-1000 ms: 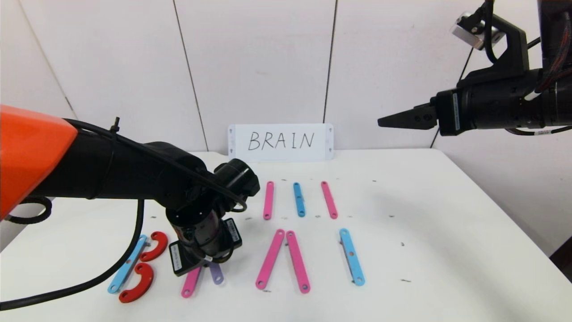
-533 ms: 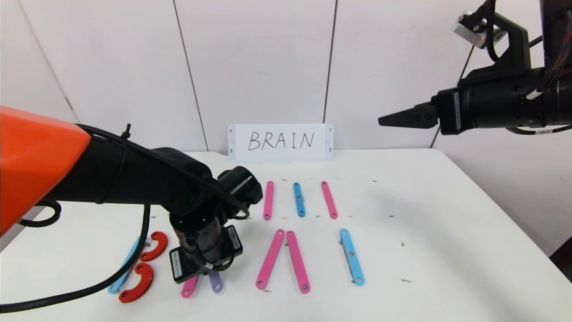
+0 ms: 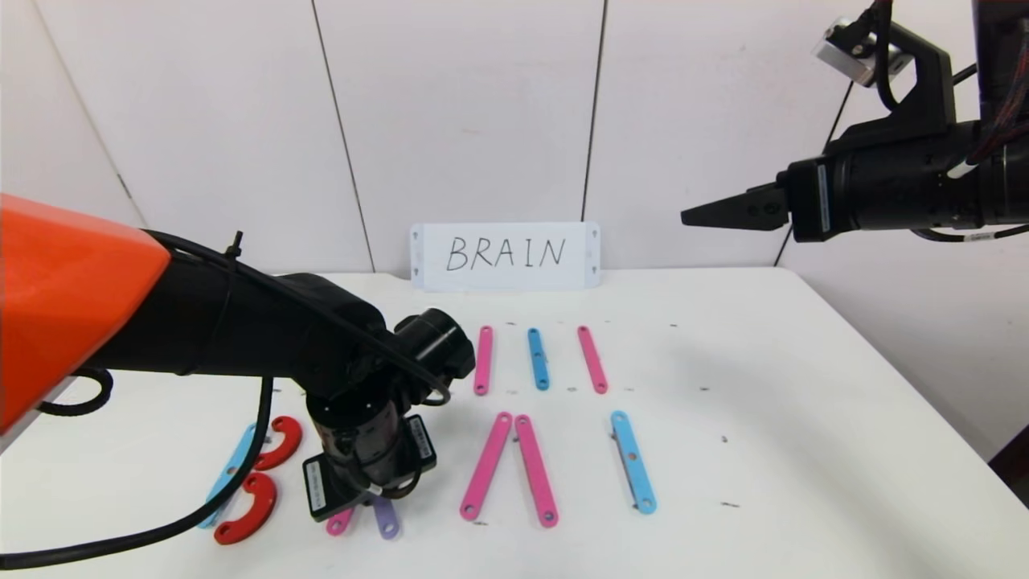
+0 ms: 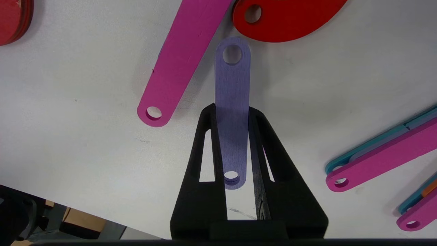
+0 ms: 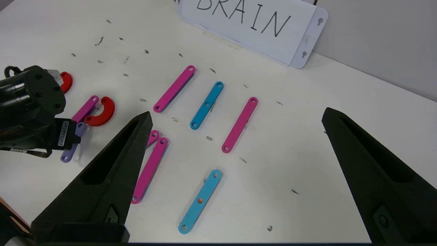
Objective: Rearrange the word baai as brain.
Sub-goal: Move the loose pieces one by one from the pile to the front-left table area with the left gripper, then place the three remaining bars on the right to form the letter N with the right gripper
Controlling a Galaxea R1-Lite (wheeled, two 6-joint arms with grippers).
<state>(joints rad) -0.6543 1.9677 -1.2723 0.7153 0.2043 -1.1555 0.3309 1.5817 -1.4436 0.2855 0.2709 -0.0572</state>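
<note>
From the head view, the left gripper (image 3: 366, 482) points down at the near left part of the white tabletop (image 3: 764, 418). Its fingers are hidden under the wrist here. A purple bar (image 3: 386, 520) and a pink bar (image 3: 339, 521) poke out just below it. To the left lie a light-blue bar (image 3: 227, 474) and two red curves (image 3: 277, 443), one nearer (image 3: 246, 508). In the middle, two long pink bars (image 3: 486, 466) meet at their far ends like a tent. A blue bar (image 3: 633, 461) lies to their right. Farther back lie three short bars in a row: pink (image 3: 483, 359), blue (image 3: 538, 359), pink (image 3: 592, 359). A white card with BRAIN (image 3: 505, 256) stands at the far edge. The right gripper (image 3: 723, 215) hangs high on the right, well above the tabletop.

From the left wrist view, the left gripper (image 4: 232, 112) has its fingers (image 4: 206, 136) closed tight on the purple bar (image 4: 232, 102), one on each long edge. The bar lies flat. A pink bar (image 4: 181, 61) lies just beside it, and a red curve (image 4: 286, 17) touches the purple bar's end.

From the right wrist view, the right gripper (image 5: 235, 119) has its fingers (image 5: 112, 177) spread wide and holds nothing. Far below it lie the bars, the card (image 5: 252, 24) and the left arm's wrist (image 5: 30, 109).
</note>
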